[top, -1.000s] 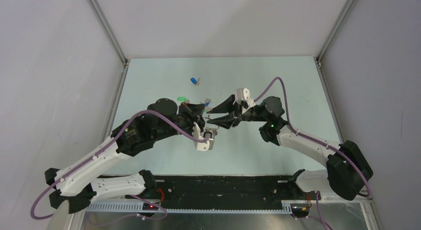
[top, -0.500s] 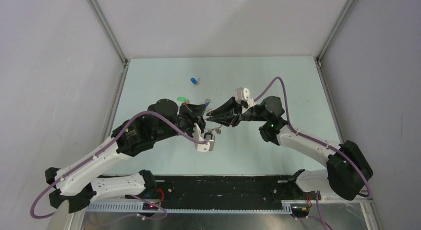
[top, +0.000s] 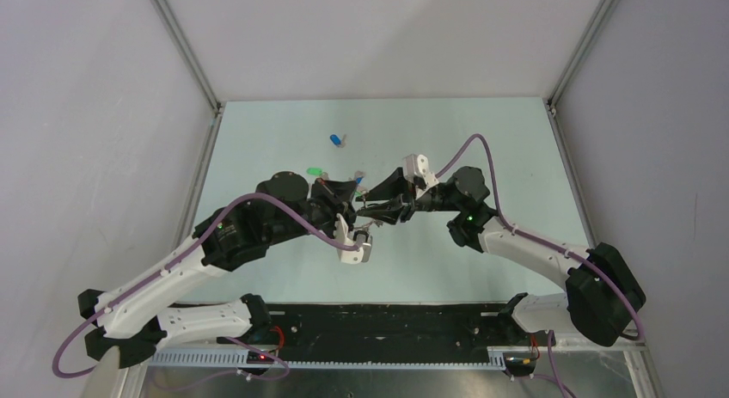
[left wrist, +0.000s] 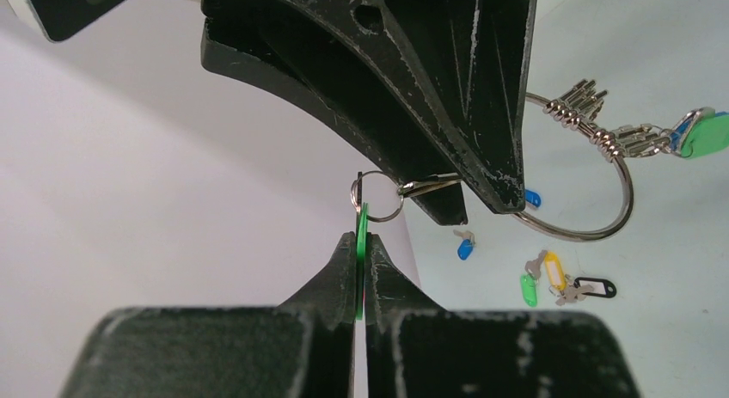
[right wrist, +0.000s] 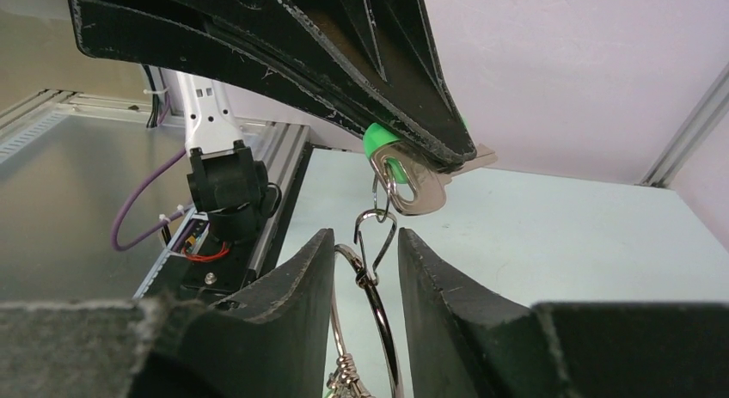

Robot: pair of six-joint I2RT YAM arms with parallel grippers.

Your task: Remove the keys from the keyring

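My left gripper (left wrist: pixel 361 243) is shut on the flat green cap of one key (right wrist: pixel 404 179), held in the air over the table's middle. A small ring (left wrist: pixel 376 196) and a wire clip (right wrist: pixel 376 243) link that key to the large silver keyring (left wrist: pixel 602 192). Further keys (left wrist: pixel 593 101) are bunched on the keyring, with green and blue caps (left wrist: pixel 701 131) at its far side. My right gripper (right wrist: pixel 365 243) faces the left one; its jaws stand apart with the keyring (right wrist: pixel 382 329) and clip passing between them, the wire against the left finger only. In the top view both grippers (top: pixel 363 202) meet tip to tip.
Loose on the table lie a blue-capped key (top: pixel 336 140), a green-capped key (top: pixel 315 170) and a yellow-capped key (left wrist: pixel 552 269) with a dark tag (left wrist: pixel 595 288). Grey walls with metal frame bars enclose the table on three sides.
My right gripper has crept a little left toward the left gripper, and its jaws narrowed. The left arm has hardly moved and keeps its grip.
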